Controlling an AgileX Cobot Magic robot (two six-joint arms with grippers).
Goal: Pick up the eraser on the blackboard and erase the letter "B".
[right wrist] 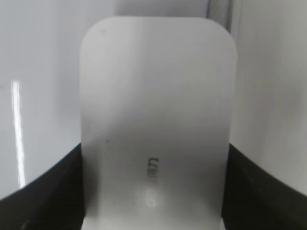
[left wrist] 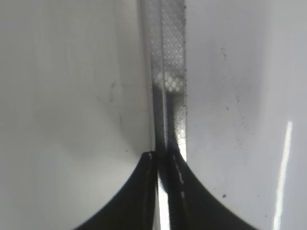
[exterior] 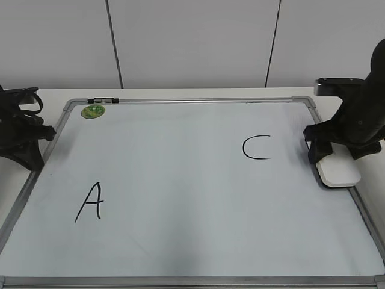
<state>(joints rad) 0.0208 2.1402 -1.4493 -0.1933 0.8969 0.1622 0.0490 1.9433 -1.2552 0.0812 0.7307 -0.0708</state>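
The blackboard (exterior: pixel 180 180) is a white dry-erase board in a silver frame, lying flat. No letter "B" shows on it. The white eraser (exterior: pixel 340 170) rests flat at the board's right edge, partly over the frame. My right gripper (exterior: pixel 325 150) stands over its far end. In the right wrist view the eraser (right wrist: pixel 158 96) fills the gap of the right gripper (right wrist: pixel 153 155), with a black finger pressed against each long side. My left gripper (exterior: pixel 43 133) sits at the board's left edge. Its jaws (left wrist: pixel 162 155) are shut and empty above the frame (left wrist: pixel 170 72).
A black "A" (exterior: pixel 90 201) is at the board's lower left and a black "C" (exterior: pixel 257 147) at its right. A green round sticker (exterior: pixel 93 111) sits in the top left corner, near a small dark clip (exterior: pixel 103 100) on the top frame.
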